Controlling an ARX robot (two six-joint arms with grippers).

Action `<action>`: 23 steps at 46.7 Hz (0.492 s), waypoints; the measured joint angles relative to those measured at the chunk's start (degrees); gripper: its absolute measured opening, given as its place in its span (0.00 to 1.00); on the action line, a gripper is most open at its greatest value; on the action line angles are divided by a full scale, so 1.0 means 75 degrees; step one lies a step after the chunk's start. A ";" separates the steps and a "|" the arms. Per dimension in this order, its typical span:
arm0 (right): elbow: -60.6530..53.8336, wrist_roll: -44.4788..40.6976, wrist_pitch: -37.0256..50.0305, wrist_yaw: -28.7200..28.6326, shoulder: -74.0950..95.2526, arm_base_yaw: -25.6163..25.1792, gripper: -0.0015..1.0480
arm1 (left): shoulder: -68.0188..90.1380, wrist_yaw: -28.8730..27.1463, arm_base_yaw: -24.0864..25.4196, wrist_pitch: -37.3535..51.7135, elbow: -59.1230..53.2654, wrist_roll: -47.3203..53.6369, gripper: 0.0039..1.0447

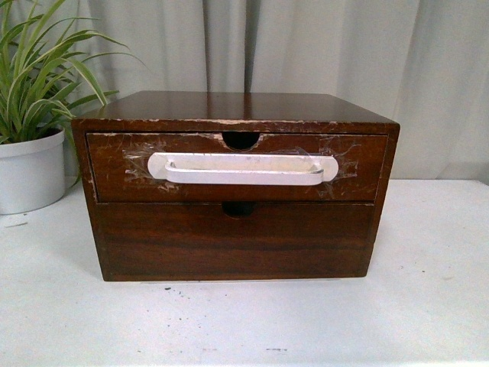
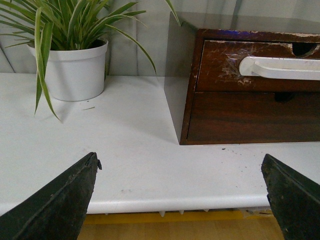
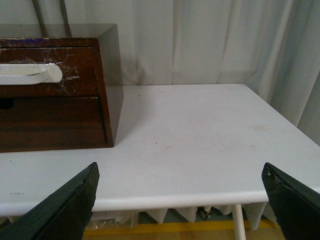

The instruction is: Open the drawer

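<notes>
The drawer is the upper of two fronts in a small dark wooden chest standing on the white bench, just right of a potted plant. It looks fully closed, flush with the frame. A long white bar handle is taped across it, below a half-round notch.

Your left hand and right hand both hang back at the near edge of the bench, well apart from the chest, fingers spread wide and holding nothing.

Take the bar near its middle, where it stands off the wood. The bar itself looks stiff, but only clear tape holds it, so a sharp or crooked tug could peel it loose. The chest looks light enough to slide on the smooth bench, so pull straight and gently, and consider bracing the top with your other hand.
</notes>
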 joint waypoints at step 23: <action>0.3550 -0.3666 -0.0580 -0.2014 0.5683 0.0315 0.91 | 0.5563 0.3620 -0.1157 0.0839 0.3054 0.2815 0.94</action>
